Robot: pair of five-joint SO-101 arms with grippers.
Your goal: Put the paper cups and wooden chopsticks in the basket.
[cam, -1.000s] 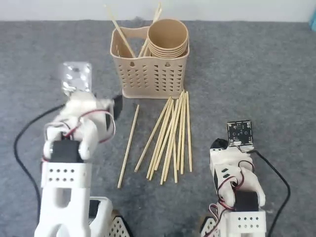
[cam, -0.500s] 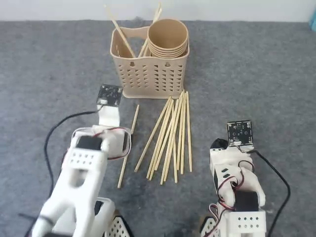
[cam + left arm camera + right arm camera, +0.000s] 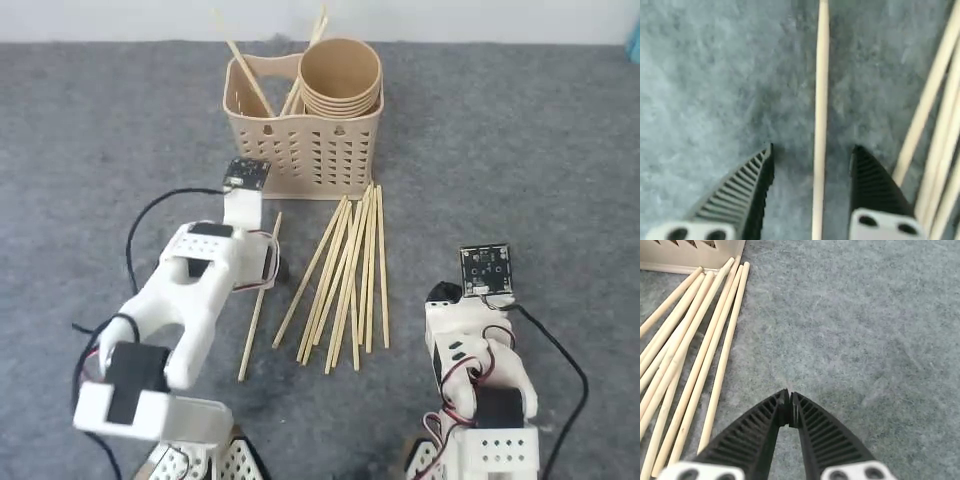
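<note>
left gripper [image 3: 813, 148] has swung in from 10 o'clock, now low over lone chopstick [image 3: 821, 75], fingers spread either side, nothing gripped | lone chopstick lies at 9 o'clock of chopstick pile [image 3: 350, 280], 6 o'clock of basket [image 3: 300, 160] | paper cups [image 3: 340, 75] already in basket | right gripper [image 3: 789, 395] at 5 o'clock, pinched closed on nothing | looks lined up for next pick

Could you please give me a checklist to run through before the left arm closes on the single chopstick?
1. Left tool open: ok.
2. Single chopstick lies inside its opening: ok.
3. Neighbouring chopstick pile outside the grip: ok, though close to one side.
4. Tool low enough to grip it: cannot tell.
5. Basket has room beside the paper cups: ok.
6. Right tool shut and off the pile: ok.
</note>
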